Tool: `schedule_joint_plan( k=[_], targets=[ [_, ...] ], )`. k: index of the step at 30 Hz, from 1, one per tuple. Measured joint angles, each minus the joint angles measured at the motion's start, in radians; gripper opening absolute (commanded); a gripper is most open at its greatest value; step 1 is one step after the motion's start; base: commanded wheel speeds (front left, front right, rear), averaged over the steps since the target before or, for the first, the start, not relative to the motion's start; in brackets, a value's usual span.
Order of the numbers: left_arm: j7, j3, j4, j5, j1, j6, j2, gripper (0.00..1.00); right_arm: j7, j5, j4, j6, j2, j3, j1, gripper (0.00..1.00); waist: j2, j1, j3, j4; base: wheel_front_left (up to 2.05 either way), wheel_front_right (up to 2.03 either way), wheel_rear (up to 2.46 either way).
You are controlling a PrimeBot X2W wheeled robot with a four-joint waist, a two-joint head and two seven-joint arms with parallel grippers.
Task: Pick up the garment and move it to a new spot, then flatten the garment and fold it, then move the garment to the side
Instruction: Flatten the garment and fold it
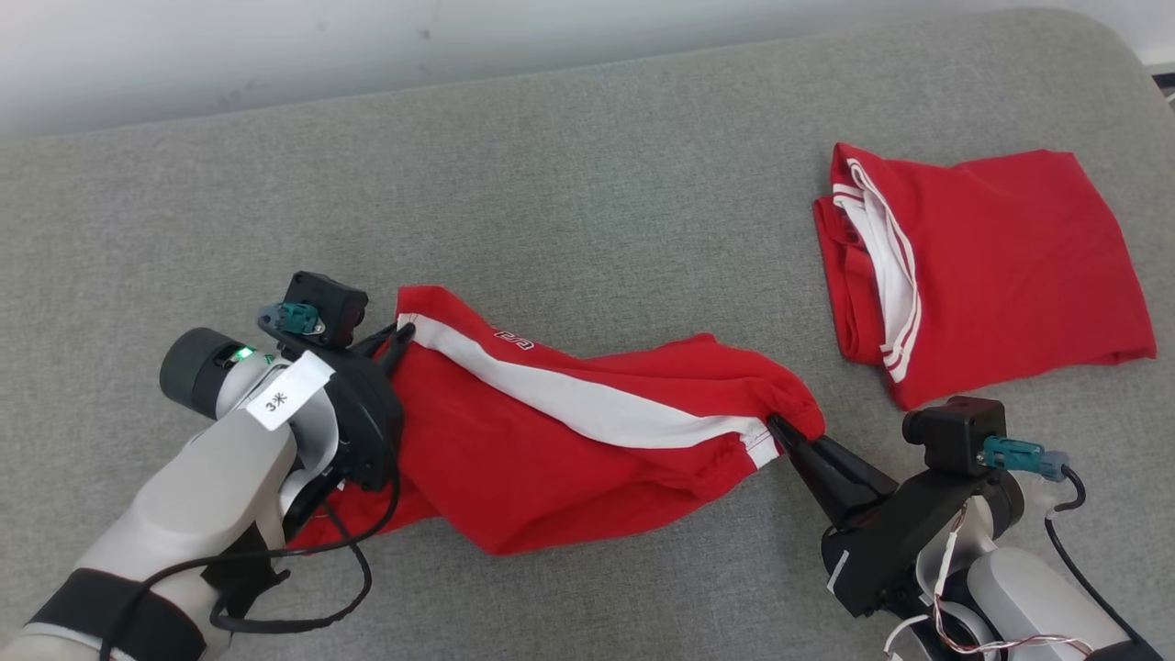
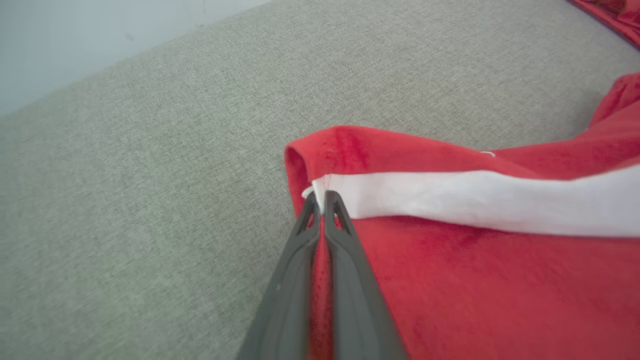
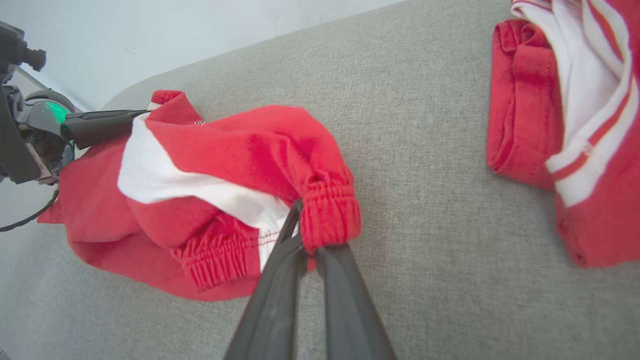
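Garment (image 1: 514, 441): red with a white stripe (image 1: 569, 395), strung low across the grey cushion (image 1: 587, 165) from gripper to gripper, bunched and twisted mid-span, belly sagging onto the surface.

Left gripper (image 2: 321, 197): pinched tight on the hem corner, right at the end of the white stripe, at the garment's left end.

Right gripper (image 3: 305, 235): closed narrow on the gathered elastic waistband (image 3: 330, 210), at the garment's right end.

Step in hand: looks like the hold before lifting clear or stretching out, with flattening and folding not yet done.

Risk, thin bite: barely a sliver of cloth at the left tips, so likely to slip free under a sharp pull apart, dropping that end.

Risk, twist: set down as it hangs now, probably trapping folds underneath and spoiling the flatten.

Risk, neighbour: folded red garment (image 1: 991, 266) near on the right, easy to drag over and muss with a rightward swing.

Risk, drag: sagging middle touching the cushion, liable to catch and roll if moved without enough lift.

Hidden: lower-left part of the garment behind the left forearm in the head view.

Hard to tell: number of layers inside each pinch.

Too small: lettering beside the stripe.

Cut off: folded garment at the right wrist view's edge.
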Motion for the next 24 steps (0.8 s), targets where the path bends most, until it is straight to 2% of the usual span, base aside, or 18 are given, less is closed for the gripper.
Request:
schedule_joint_plan(
  k=[13,18,24],
  targets=[
    [-0.095,-0.002,0.008,-0.038,-0.069,0.0,0.002,0.0,-0.027,-0.001,0.028,0.004,-0.01,-0.011,-0.018,0.0,-0.0001,-0.0001,-0.021,0.057,0.0,0.0,0.0],
    [-0.153,0.045,0.03,-0.064,-0.097,0.0,0.011,0.0,-0.053,-0.031,0.034,0.008,-0.011,-0.019,-0.129,0.0,-0.0002,-0.0001,-0.032,0.095,0.0,0.0,0.0],
    [-0.199,0.109,0.064,-0.106,-0.092,0.0,0.055,0.0,-0.09,-0.048,0.07,0.011,0.015,-0.019,-0.283,0.0,-0.0002,-0.0001,-0.052,0.144,0.0,0.0,0.0]
  ],
)
